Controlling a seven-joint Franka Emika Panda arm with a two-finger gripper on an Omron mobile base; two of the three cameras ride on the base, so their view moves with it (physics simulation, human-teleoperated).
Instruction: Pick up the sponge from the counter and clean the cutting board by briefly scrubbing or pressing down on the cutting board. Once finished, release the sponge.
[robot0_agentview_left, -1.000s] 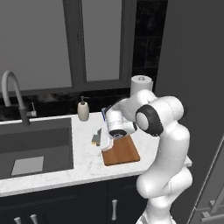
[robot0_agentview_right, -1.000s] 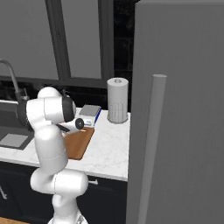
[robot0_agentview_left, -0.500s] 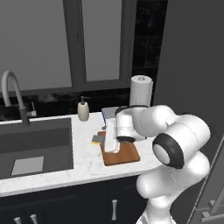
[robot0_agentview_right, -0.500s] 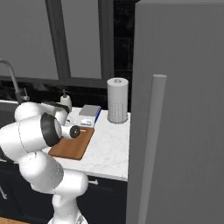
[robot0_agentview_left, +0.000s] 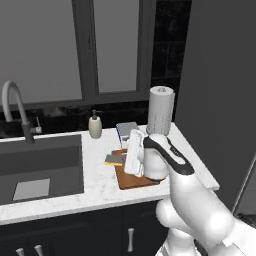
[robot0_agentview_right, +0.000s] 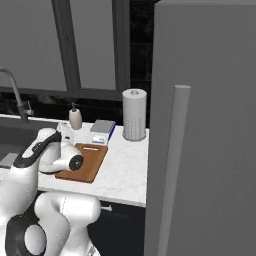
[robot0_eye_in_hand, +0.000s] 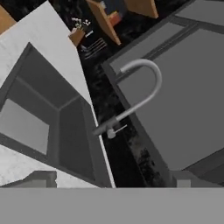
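The sponge (robot0_agentview_left: 114, 160), yellow under a grey-blue top, lies partly over the white marble counter (robot0_agentview_left: 95, 192) and partly over the left edge of the brown cutting board (robot0_agentview_left: 136, 177). The board (robot0_agentview_right: 82, 162) is partly covered by my arm. My gripper (robot0_agentview_left: 130, 152) hovers over the board's left end, just right of and above the sponge, and is turned toward the sink. Its fingers are not clear in any view; nothing is held, and the jaws stand wide. The hand view looks across the sink (robot0_eye_in_hand: 35, 113) at the faucet (robot0_eye_in_hand: 140, 87).
A soap dispenser (robot0_agentview_left: 95, 126), a grey-topped box (robot0_agentview_left: 126, 130) and a paper towel roll (robot0_agentview_left: 161, 111) stand behind the board. The dark sink (robot0_agentview_left: 40, 167) with a pale grey rectangle (robot0_agentview_left: 31, 189) lies left. A tall dark panel (robot0_agentview_right: 200, 125) rises on the right.
The arm's elbow has swung down and forward in front of the counter. The hand has stayed near the board's left end and turned toward the sink. The sponge has not moved.
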